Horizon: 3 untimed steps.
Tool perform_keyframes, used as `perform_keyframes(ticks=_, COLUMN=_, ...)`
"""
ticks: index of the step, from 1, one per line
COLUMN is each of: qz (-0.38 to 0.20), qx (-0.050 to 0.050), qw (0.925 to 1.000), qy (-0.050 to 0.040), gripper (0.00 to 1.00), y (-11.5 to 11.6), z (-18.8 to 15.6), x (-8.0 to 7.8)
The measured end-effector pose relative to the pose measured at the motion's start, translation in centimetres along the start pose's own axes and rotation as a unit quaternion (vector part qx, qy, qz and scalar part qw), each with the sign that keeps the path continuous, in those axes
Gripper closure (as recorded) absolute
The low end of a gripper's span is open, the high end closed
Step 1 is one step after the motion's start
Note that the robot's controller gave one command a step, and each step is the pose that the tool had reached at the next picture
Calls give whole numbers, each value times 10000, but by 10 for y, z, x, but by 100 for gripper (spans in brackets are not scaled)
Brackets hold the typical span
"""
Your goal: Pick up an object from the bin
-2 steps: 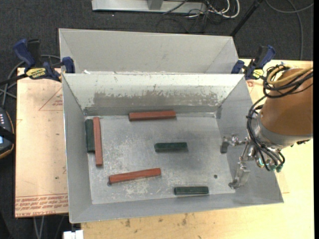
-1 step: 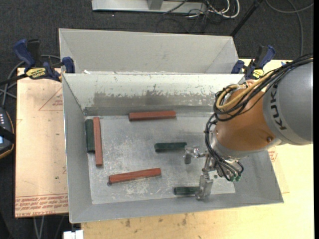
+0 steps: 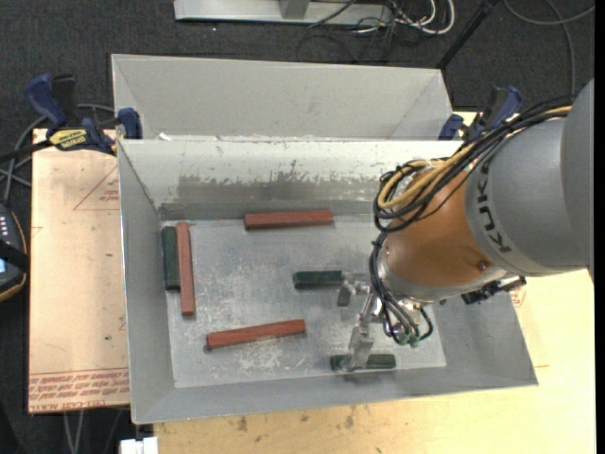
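Hanging close to the front wall of the bin (image 3: 284,393), my gripper (image 3: 360,350) is over a short dark green bar (image 3: 381,361); open or closed, I cannot tell. Away from my arm lies scuffed bare floor, then a flat red-brown stick (image 3: 256,334).

I see dark floor (image 3: 57,26) behind and at the left, a flat silver metal base (image 3: 227,9) at twelve o'clock, tangled cables (image 3: 421,6) at one.
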<state>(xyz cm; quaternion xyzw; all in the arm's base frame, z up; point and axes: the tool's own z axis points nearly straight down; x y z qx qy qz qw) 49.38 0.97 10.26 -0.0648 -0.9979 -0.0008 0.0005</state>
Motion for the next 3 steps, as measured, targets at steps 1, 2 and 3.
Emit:
perform_keyframes(ticks=1, qz=-246, qx=-18, qw=9997, qy=-7, gripper=0, y=118, z=31, x=15)
perform_keyframes(ticks=2, qz=-210, qx=4, qw=9998, qy=-6, gripper=100, y=112, z=30, x=13)
perform_keyframes(ticks=3, qz=-250, qx=-12, qw=9997, qy=-51, gripper=100, y=124, z=-112, x=5)
